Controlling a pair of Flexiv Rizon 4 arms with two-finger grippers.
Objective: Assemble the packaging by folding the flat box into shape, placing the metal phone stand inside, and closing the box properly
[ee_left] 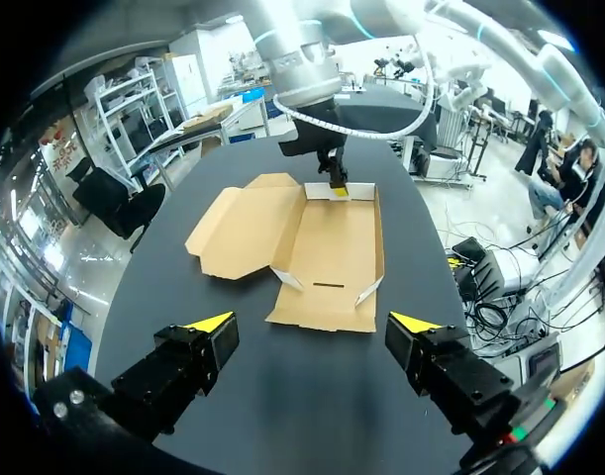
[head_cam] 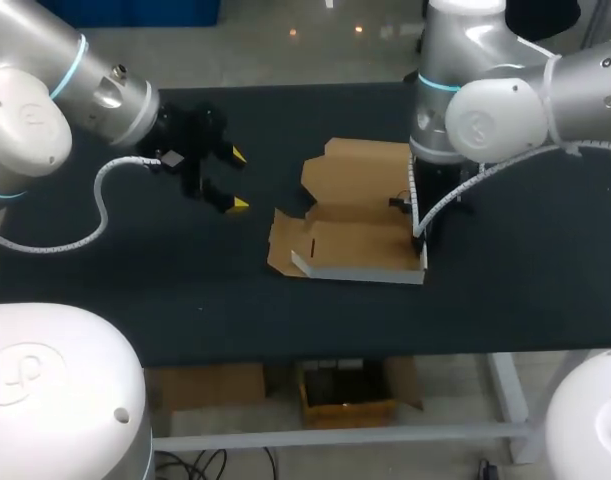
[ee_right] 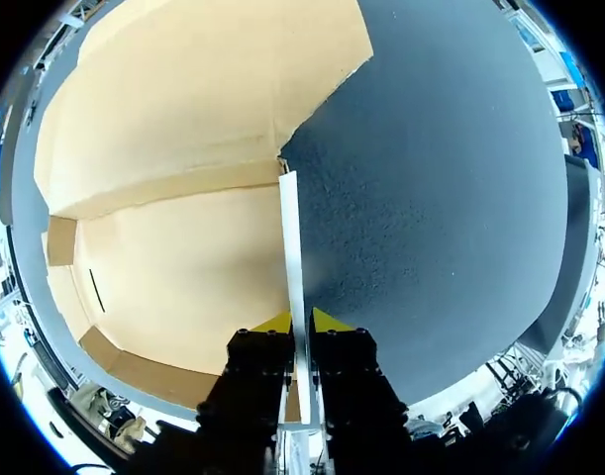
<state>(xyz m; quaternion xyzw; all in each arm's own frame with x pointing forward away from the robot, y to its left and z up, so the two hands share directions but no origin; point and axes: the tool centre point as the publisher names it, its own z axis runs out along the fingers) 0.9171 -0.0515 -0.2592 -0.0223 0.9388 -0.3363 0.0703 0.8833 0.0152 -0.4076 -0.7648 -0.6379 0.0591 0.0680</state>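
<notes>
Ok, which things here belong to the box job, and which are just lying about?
Job: cardboard box, partly folded; right pincer, shut on its side wall; left pincer, open, apart from the box. No phone stand in view.
Other: just the black table under them.

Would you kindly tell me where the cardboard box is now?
In the head view the cardboard box lies on the table, right of middle, one wall pinched in the right tool, the open left tool apart to its left.
</notes>
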